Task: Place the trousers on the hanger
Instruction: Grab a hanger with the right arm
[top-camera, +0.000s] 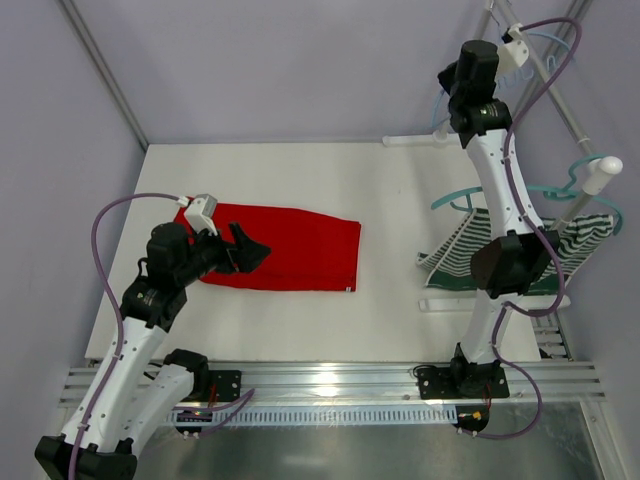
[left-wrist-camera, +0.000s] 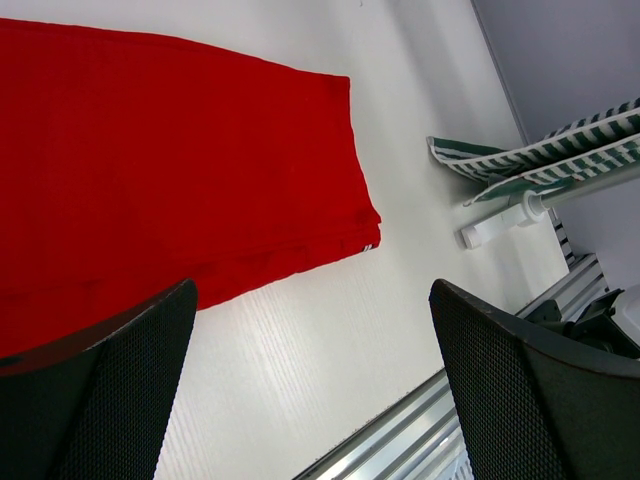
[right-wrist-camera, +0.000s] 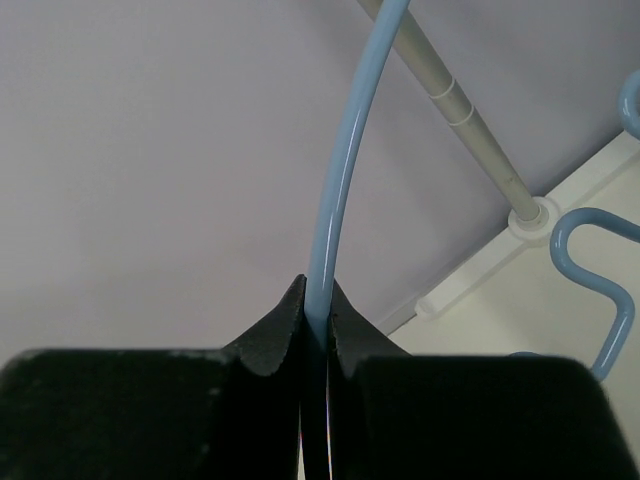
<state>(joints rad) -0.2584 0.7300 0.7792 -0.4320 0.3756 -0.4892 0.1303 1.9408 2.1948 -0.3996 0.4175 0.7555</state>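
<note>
Right gripper (right-wrist-camera: 318, 305) pinches the thin pale blue plastic hanger (right-wrist-camera: 345, 170), its rod rising out of the closed jaws; left gripper (left-wrist-camera: 312, 300) hangs spread over the flat bright red cloth trousers (left-wrist-camera: 180, 150) below it; advise a firm pinch and a level hanger bar on approach.

Bright red trousers (top-camera: 290, 248), folded into one long flat shape. Lying on the white table (top-camera: 400, 200), a bit left of the middle. Smooth, with no big wrinkles. Tiny white-and-dark striped bit at the near right corner.

Thin pale blue hanger (right-wrist-camera: 345, 170), shiny and curved. Up in the air at the far right, well apart from the trousers. Pinched tight in the right gripper (right-wrist-camera: 318, 305).
</note>
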